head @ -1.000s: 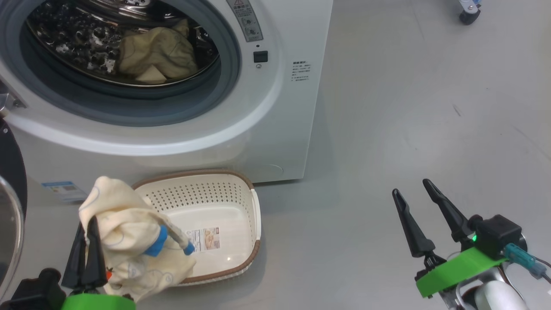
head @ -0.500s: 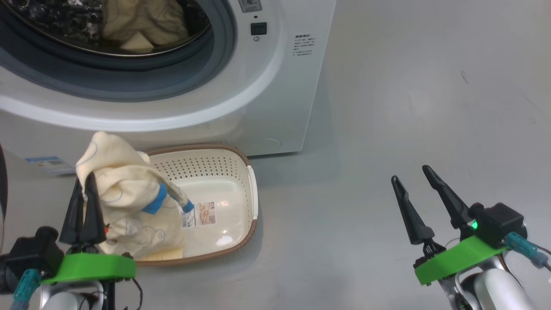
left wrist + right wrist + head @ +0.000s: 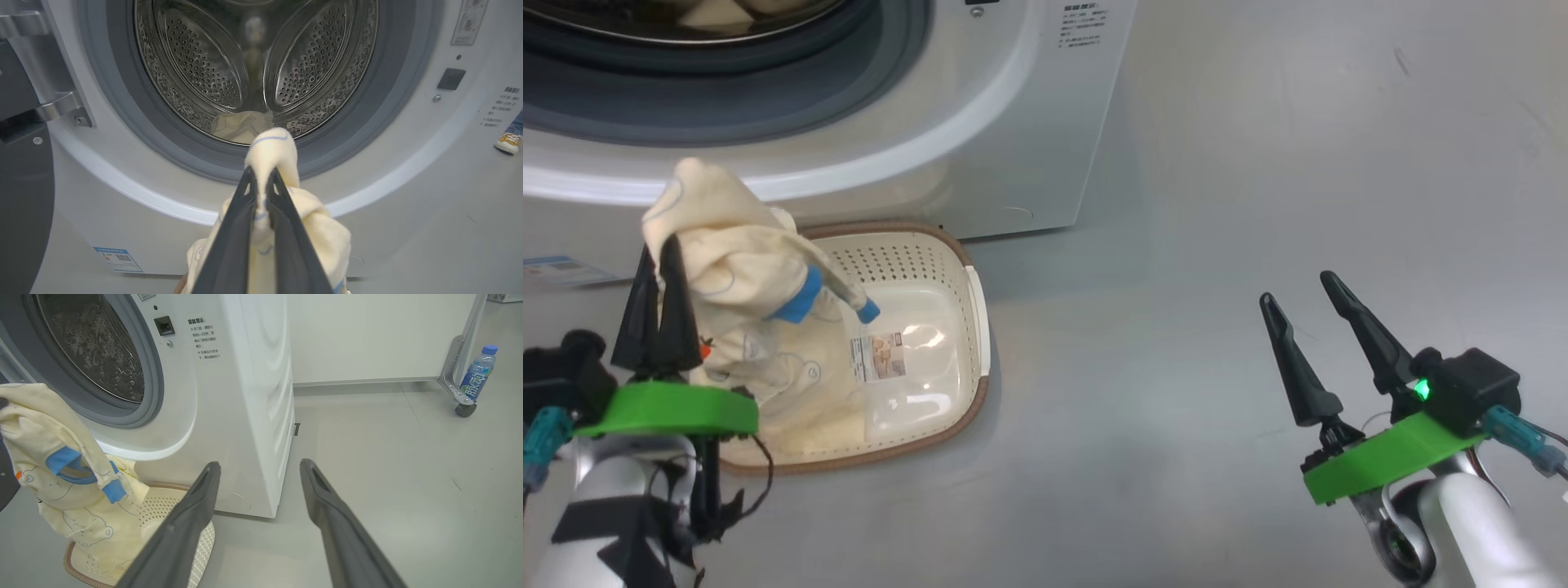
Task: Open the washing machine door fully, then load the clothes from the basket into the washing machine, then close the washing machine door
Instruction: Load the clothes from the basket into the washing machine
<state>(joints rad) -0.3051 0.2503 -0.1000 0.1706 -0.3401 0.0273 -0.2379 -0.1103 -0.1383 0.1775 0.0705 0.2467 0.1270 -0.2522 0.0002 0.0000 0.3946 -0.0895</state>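
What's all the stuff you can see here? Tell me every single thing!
washing machine: one, white, ahead, drum open
washing machine door: one, black, swung open at the left
loaded garment: one, pale yellow, inside the drum
held garment: one, pale yellow with blue trim, hanging over the basket
basket: one, cream with a brown rim, on the floor before the washer
label: one, blue, low on the washer's front
bottle: one, blue cap, on the floor, far right
shoe: one, tan, a person's, right of the washer
left gripper: shut on the held garment
right gripper: open, empty
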